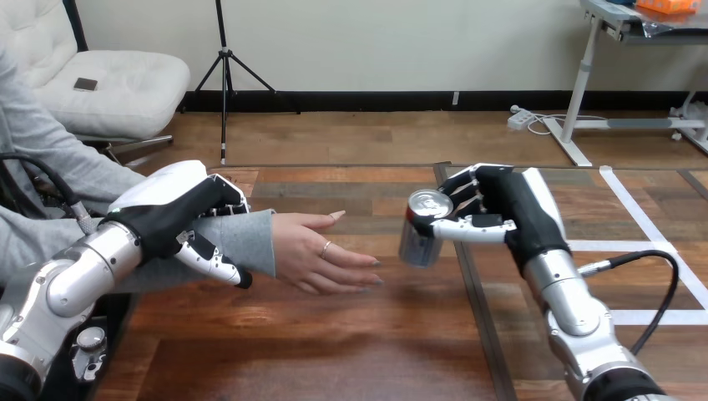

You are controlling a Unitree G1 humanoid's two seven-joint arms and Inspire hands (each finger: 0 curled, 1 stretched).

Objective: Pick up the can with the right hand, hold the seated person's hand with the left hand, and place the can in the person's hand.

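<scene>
Right of centre, right hand (505, 200): fingers and thumb wrapped round the can (422, 232); can is clear of the table (334, 351) and tilted a little.
Left hand (179, 213): fingers over and thumb under the person's wrist (246, 238) at the sleeve end; looks like a closed grip, but the far side is hidden.
Person's hand (321, 251): open, empty, fingertips towards the can, near but apart.
Done: pick-up; wrist hold.
Left: carry can across, set it in the palm, release.

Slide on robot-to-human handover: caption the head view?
Left hand grips the person's wrist; right hand holds the can apart from the person's hand.
</scene>
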